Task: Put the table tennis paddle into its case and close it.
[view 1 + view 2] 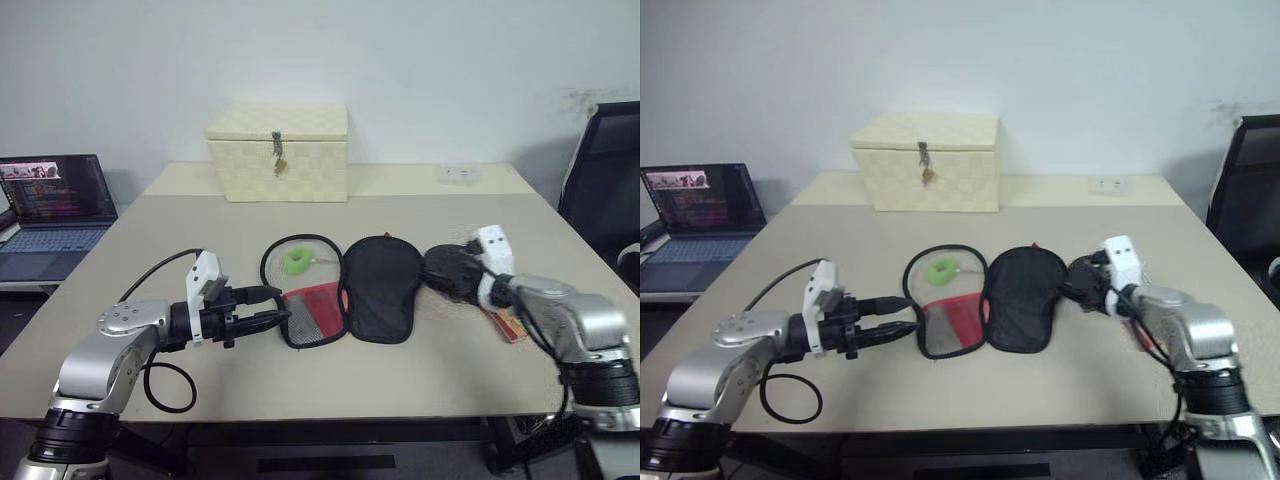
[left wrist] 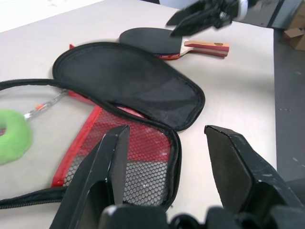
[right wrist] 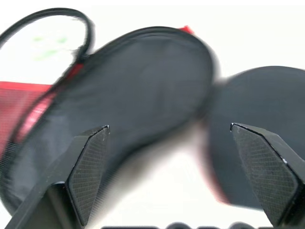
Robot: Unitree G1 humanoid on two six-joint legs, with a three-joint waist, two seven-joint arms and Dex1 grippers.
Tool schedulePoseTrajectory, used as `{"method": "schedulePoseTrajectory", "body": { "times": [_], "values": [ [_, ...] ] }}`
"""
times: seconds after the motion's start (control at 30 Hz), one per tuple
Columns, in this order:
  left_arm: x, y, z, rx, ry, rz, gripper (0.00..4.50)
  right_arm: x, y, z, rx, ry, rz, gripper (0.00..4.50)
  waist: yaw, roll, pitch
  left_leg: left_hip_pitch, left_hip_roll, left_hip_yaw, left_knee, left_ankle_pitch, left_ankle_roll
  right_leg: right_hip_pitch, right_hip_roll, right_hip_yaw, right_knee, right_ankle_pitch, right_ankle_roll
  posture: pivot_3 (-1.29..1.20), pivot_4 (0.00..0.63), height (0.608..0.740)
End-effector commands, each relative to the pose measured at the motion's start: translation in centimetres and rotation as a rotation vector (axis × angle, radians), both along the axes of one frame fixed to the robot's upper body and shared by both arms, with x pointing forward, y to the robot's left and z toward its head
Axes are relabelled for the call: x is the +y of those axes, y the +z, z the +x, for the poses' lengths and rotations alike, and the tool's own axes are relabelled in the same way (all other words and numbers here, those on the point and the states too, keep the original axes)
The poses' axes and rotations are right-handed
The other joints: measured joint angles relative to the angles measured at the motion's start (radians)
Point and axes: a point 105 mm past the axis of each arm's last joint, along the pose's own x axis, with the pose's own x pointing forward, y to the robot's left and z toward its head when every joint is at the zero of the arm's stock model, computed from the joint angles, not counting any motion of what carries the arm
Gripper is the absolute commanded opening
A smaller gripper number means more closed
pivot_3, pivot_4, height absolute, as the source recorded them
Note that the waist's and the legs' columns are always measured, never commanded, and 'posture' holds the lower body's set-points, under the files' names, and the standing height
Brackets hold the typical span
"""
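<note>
We see the case (image 1: 345, 290) lying unzipped and spread flat at the table's (image 1: 300, 370) middle, its mesh half at nine o'clock of the black half. The paddle (image 2: 152, 40) rests on the table just at three o'clock of the case. Our right gripper (image 3: 167, 176) stands wide over it, holding nothing. Our left gripper (image 2: 164, 162) stands parted, empty, at the mesh half's edge
</note>
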Motion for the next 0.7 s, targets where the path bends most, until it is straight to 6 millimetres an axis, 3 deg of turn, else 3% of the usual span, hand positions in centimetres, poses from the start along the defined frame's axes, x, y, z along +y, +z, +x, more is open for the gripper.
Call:
{"method": "schedulePoseTrajectory", "body": {
  "times": [0.03, 0.3, 0.7],
  "values": [
    [-1.1, 1.6, -0.4, -0.059, -0.068, 0.004, 2.74, -2.9, -0.5, 0.1, 0.013, -0.088, -0.019, 4.49, 0.0, 0.0, 0.0, 0.0, 0.0, 0.0, 0.0, 0.0, 0.0, 0.0, 0.0, 0.0, 0.0, 0.0, 0.0, 0.0, 0.15, 0.74],
    [-1.8, 1.9, -0.1, -0.065, -0.108, 0.018, 2.74, -5.1, -4.2, 0.3, 0.118, -0.202, -0.01, 4.49, -0.004, 0.0, 0.0, 0.002, -0.001, 0.002, 0.0, 0.0, 0.0, -0.001, 0.001, 0.002, 0.005, 0.0, 0.0, 0.0, 0.15, 0.74],
    [-1.6, 1.8, -0.3, -0.067, -0.095, 0.019, 2.74, -7.3, -6.3, -0.5, 0.169, -0.241, -0.087, 4.49, 0.001, 0.0, 0.0, 0.003, -0.001, 0.002, 0.002, 0.0, 0.0, -0.001, 0.001, 0.002, 0.008, -0.001, 0.0, 0.0, 0.15, 0.74]
  ]
}}
